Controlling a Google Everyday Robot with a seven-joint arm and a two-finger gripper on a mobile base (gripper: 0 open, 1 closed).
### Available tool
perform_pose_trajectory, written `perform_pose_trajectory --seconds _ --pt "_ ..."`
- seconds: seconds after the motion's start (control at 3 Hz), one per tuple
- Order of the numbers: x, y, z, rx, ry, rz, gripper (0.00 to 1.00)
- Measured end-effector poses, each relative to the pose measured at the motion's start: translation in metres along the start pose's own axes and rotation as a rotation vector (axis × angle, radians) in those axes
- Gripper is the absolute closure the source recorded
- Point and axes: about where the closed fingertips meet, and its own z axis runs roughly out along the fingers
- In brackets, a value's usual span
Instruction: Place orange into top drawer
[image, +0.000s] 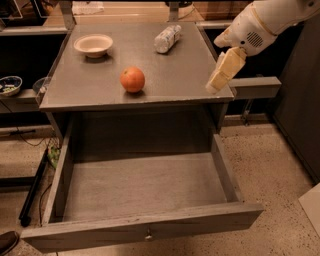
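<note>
grey tabletop (175, 70) carrying three items, one orange (132, 79) near its front edge, one cream bowl (93, 44) back left, one clear bottle (167, 38) lying at back, one top drawer (100, 232) pulled open below, my one gripper (216, 86) above the table's right front corner, its state i cannot tell

Orange (132, 79) on the counter (175, 75), top drawer (100, 232) open
Round, orange-red, it sits mid-counter. The grey wood-grain top drawer stands pulled out at its 6 o'clock, the gripper (219, 84) at 3 o'clock.
</note>
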Motion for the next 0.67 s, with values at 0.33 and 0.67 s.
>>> perform_pose_trajectory --seconds 0.33,0.67 --pt "-0.009 -0.008 0.012 -0.004 -0.022 0.006 0.00" --pt "-0.025 -0.017 0.030 -0.020 -0.045 -0.003 0.00"
